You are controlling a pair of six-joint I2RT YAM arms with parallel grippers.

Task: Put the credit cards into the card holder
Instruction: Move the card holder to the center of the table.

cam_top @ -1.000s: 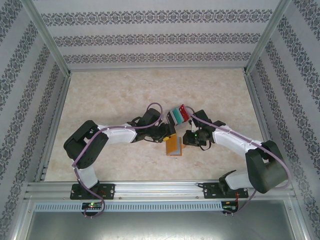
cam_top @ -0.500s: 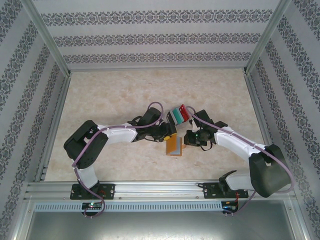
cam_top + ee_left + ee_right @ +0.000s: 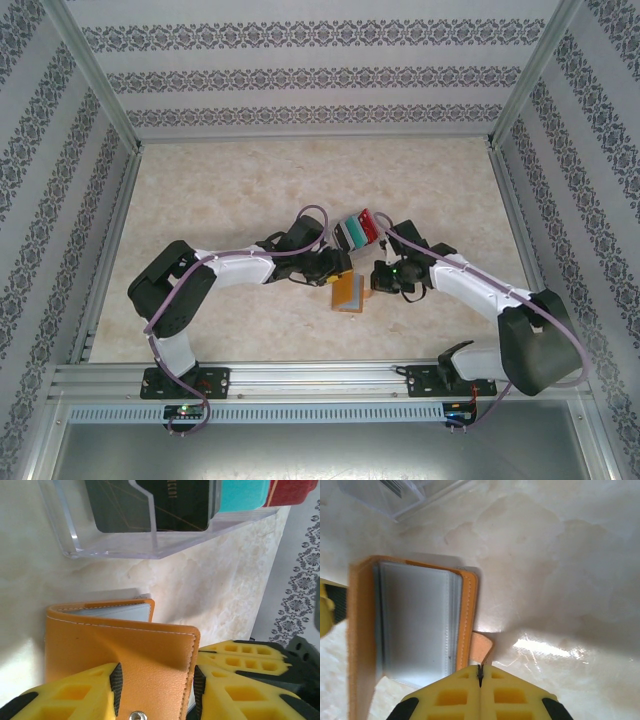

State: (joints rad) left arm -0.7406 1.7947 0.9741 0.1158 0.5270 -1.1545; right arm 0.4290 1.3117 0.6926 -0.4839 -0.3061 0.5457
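Left gripper closing on holder cover, one finger each side, near the snap stud. Holder sits on the table between the arms, part open. Cards upright in the clear stand just behind it. Right gripper fingers pressed together, tips at the holder's tab; can't tell if it's pinched.

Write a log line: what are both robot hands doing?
left gripper: closing on card holder cover | right gripper: shut, beside tab | credit cards: in clear stand
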